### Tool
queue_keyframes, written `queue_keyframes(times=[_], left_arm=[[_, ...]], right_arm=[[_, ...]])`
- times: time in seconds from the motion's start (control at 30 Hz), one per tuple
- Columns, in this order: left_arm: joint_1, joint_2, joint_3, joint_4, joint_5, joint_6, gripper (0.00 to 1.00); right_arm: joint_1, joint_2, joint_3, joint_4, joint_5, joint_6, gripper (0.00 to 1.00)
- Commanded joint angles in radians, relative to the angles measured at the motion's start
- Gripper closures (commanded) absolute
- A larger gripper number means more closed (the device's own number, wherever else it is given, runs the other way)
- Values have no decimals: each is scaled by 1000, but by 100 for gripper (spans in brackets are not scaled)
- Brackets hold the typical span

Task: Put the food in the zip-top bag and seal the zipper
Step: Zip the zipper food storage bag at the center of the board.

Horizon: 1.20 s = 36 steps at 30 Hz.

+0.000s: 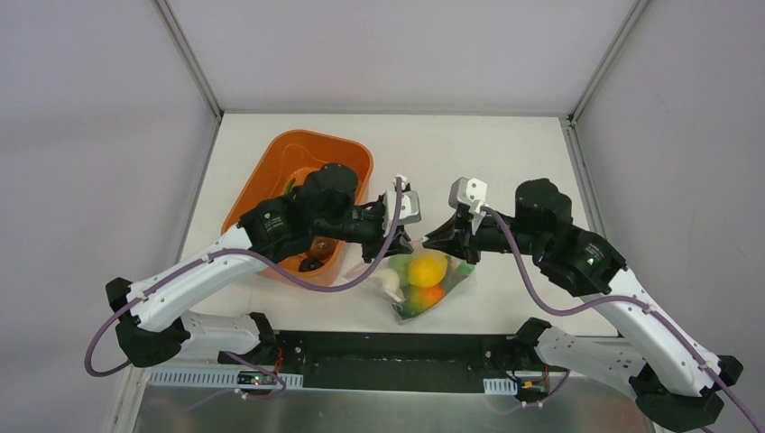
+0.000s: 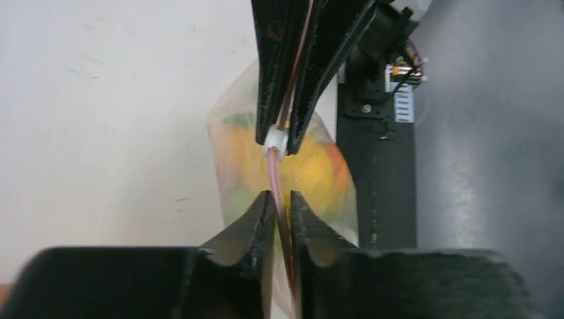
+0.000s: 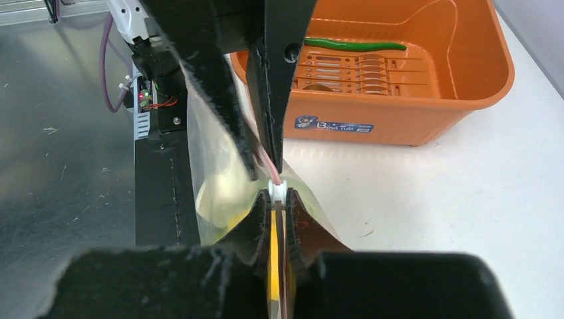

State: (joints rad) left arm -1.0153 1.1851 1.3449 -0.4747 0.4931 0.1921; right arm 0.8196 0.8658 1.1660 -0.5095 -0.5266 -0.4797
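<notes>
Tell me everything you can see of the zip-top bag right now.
The zip-top bag is clear, crinkly plastic, held by its mouth between the two arms over the table's near side. A yellow fruit, an orange fruit and a green fruit show through it. Its pink zipper runs taut along the mouth: the left gripper pinches the strip, the right gripper is shut on the white slider.

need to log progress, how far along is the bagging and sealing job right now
Done: yellow fruit and orange fruit sit inside the zip-top bag. In hand: left tool and right tool both pinch the pink zipper, a white slider between them. Still to do: a green pod lies in the orange basket, and the seal looks unfinished.
</notes>
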Motion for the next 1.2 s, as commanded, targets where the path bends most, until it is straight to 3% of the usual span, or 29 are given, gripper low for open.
queue_keyframes(times=[0.0, 0.37, 0.73, 0.87, 1.17], left_arm=[[-11, -40, -8, 51, -91, -21, 99], [6, -189, -146, 88, -262, -2, 100], [46, -214, -159, 76, -194, 8, 100], [48, -214, -161, 63, -215, 18, 100], [75, -245, -194, 66, -223, 17, 100]], right_arm=[[-1, -16, 2, 79, 44, 11, 100], [-3, -122, -64, 7, 224, 28, 100], [-3, -191, -91, -1, 239, 42, 100], [-3, -198, -96, -27, 313, 43, 100], [-3, -269, -99, -22, 322, 52, 100]])
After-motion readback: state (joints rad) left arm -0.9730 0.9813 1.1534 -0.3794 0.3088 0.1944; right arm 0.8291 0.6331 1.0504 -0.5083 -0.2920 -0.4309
